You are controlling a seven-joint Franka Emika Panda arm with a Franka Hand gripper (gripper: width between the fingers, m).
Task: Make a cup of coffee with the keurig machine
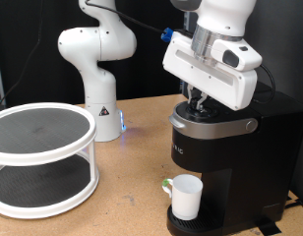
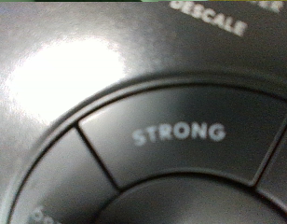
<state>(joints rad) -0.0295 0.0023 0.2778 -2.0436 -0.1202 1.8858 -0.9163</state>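
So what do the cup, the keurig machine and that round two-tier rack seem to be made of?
The cup looks like glazed white ceramic: smooth, opaque, softly shiny. The keurig machine looks like black plastic with a grey-silver handle band; the panel near its STRONG button shows a glossy glare. The rack seems white plastic or painted metal with dark mesh shelves. The gripper sits at the machine's top.

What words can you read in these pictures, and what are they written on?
"STRONG" – on a button of the keurig machine, on its round control panel, wrist view.
"DESCALE" – on the panel's outer part, slightly cut off at the picture's edge.
More letters at the wrist view's edges are too cut off to read.
A mark on the machine's front is too small to read.
The hand is at the machine's top.
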